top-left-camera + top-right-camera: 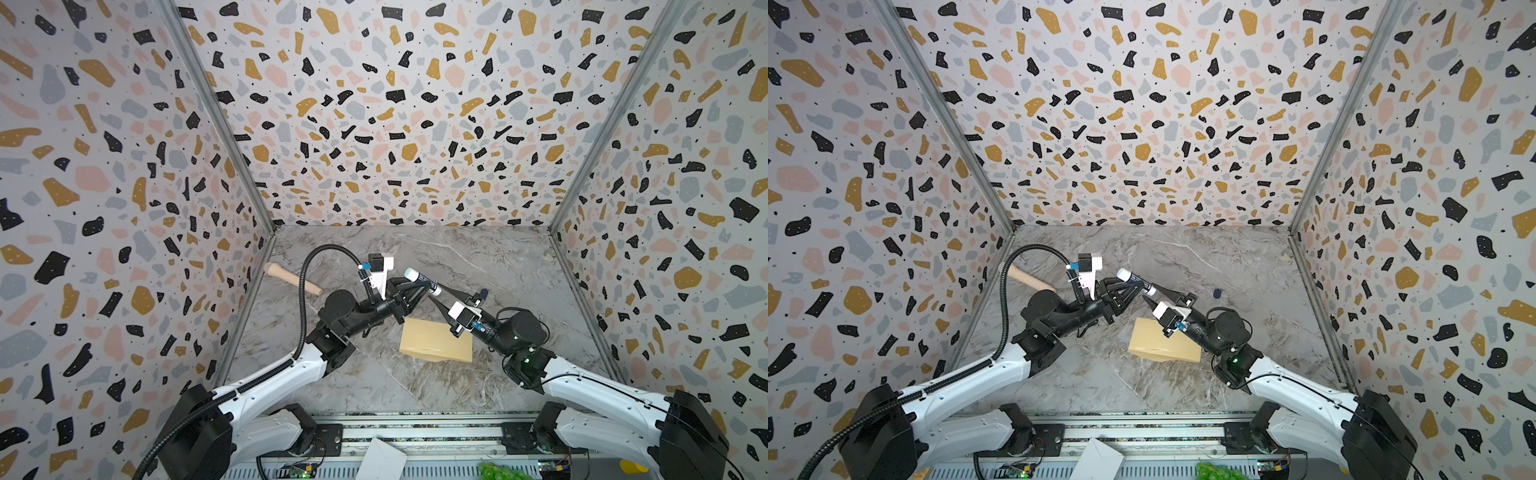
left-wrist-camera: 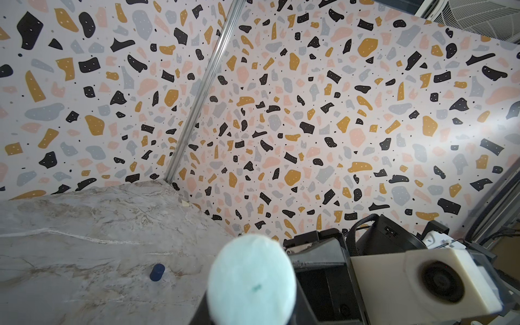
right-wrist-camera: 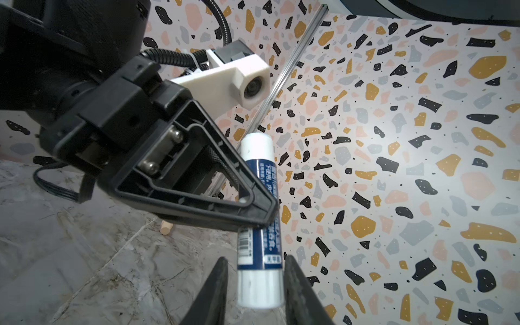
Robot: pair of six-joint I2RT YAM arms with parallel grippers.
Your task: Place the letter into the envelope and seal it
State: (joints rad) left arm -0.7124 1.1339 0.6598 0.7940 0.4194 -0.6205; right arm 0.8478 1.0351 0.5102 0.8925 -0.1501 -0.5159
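Note:
The tan envelope (image 1: 436, 345) (image 1: 1163, 345) lies flat on the marble table below both grippers. The letter is out of view. My left gripper (image 1: 428, 286) (image 1: 1138, 286) (image 3: 270, 216) is shut on the middle of a blue-and-white glue stick (image 1: 419, 278) (image 1: 1133, 278) (image 3: 260, 168), held up above the table. The stick's pale round end (image 2: 250, 281) fills the near part of the left wrist view. My right gripper (image 1: 436, 297) (image 1: 1146, 298) (image 3: 254, 261) straddles the stick's white base end. One finger touches it and a narrow gap shows at the other.
A small blue cap (image 1: 1217, 294) (image 2: 157, 272) lies on the table behind the right arm. A wooden handle (image 1: 293, 280) (image 1: 1030, 279) rests by the left wall. At the front rail lie a white paper piece (image 1: 382, 459) and something green (image 1: 498, 471).

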